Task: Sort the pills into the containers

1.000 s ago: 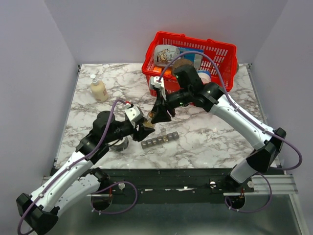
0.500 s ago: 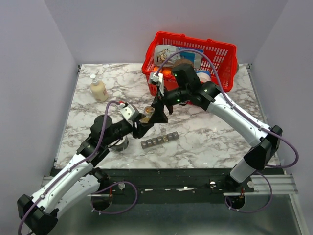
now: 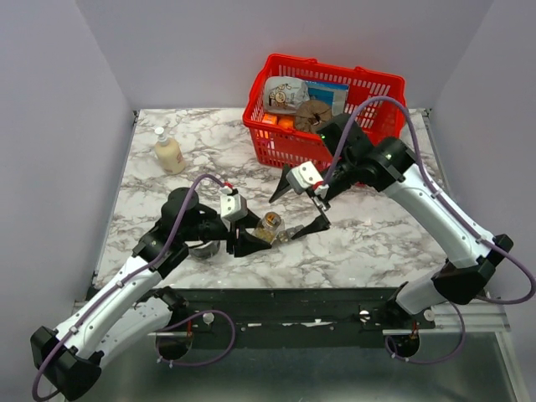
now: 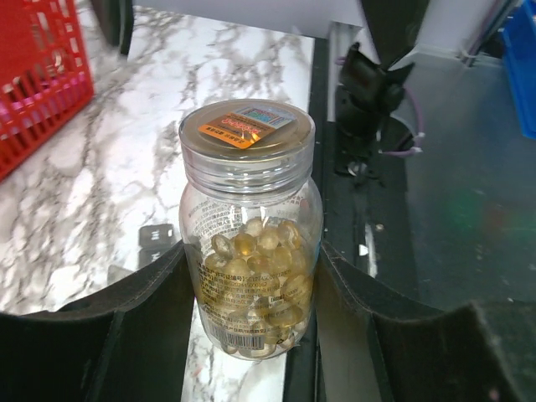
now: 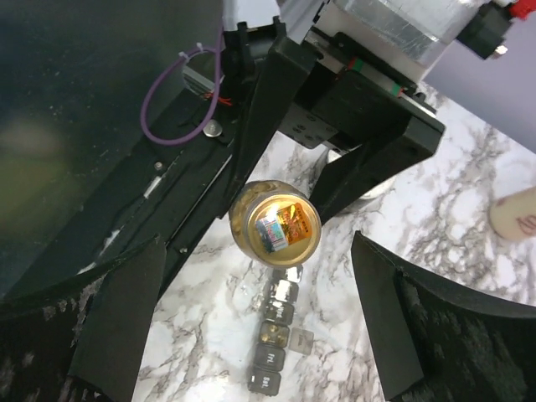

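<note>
A small clear bottle [image 4: 249,243] full of amber pills [image 4: 260,251] stands upright between the pads of my left gripper [image 4: 251,293], which is shut on its lower body. Its top carries an orange and blue sticker [image 5: 280,228]. The top view shows the bottle [image 3: 270,226] held high above the table. The dark grey pill organiser [image 5: 276,339] lies on the marble right below it; one lid is flipped open with pills inside. My right gripper [image 3: 300,205] hangs over the bottle with its jaws wide open, touching nothing; the right wrist view has the gripper [image 5: 260,276] above bottle and organiser.
A red mesh basket [image 3: 381,88] holding several packages stands at the back right. A cream pump bottle [image 3: 168,152] stands at the back left. A round metal object [image 3: 203,248] lies under my left arm. The table's front edge is close in front of the organiser.
My right gripper has opened wide, come off the bottle's top and drawn back to the right. My left gripper has carried the bottle down and right, over the organiser.
</note>
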You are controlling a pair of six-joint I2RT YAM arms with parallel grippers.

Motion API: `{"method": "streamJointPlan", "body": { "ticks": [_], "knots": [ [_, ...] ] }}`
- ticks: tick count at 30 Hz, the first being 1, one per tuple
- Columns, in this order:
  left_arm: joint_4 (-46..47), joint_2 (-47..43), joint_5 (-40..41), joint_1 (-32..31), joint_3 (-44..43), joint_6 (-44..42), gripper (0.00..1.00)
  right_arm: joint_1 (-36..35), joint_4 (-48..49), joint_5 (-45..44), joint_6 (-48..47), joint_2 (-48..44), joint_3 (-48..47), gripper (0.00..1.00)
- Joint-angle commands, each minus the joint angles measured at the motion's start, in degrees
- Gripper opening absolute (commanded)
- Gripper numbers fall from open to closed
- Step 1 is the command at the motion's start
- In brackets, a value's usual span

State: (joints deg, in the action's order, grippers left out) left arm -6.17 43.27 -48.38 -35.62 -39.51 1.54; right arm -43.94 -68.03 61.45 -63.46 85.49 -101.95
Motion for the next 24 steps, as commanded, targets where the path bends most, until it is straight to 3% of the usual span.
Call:
{"method": "streamJointPlan", "body": {
  "ticks": [1, 7, 13, 16, 17, 24],
  "knots": [
    [0.9, 2.0, -8.9, 0.3, -3.5, -0.5, 0.00, -2.1, -4.0, 3.2, -4.5, 3.2, -0.4, 0.99],
    [0.9, 3.6, -9.9, 0.4, -4.2, -0.5, 0.00, -4.1, -0.6, 0.7, -0.4, 3.8, 0.7, 0.92],
    [-0.1, 3.6, -8.1, 0.4, -3.9, -1.3, 0.00, -4.7, -0.5, 0.0, 2.9, 4.9, -0.4, 0.74],
    [-0.1, 3.4, -5.9, 0.4, -4.2, -1.2, 0.00, -4.9, 0.2, -1.0, 4.7, 5.1, -0.4, 0.61],
    [-0.1, 3.3, -5.3, 0.3, -4.3, -1.1, 0.00, -4.9, 1.3, -1.5, 5.4, 5.2, 0.0, 0.52],
    [4.9, -0.8, 7.5, 0.4, -2.8, 0.1, 0.00, -5.2, 8.6, -5.3, 17.0, 4.8, 3.7, 0.40]
  ]
}}
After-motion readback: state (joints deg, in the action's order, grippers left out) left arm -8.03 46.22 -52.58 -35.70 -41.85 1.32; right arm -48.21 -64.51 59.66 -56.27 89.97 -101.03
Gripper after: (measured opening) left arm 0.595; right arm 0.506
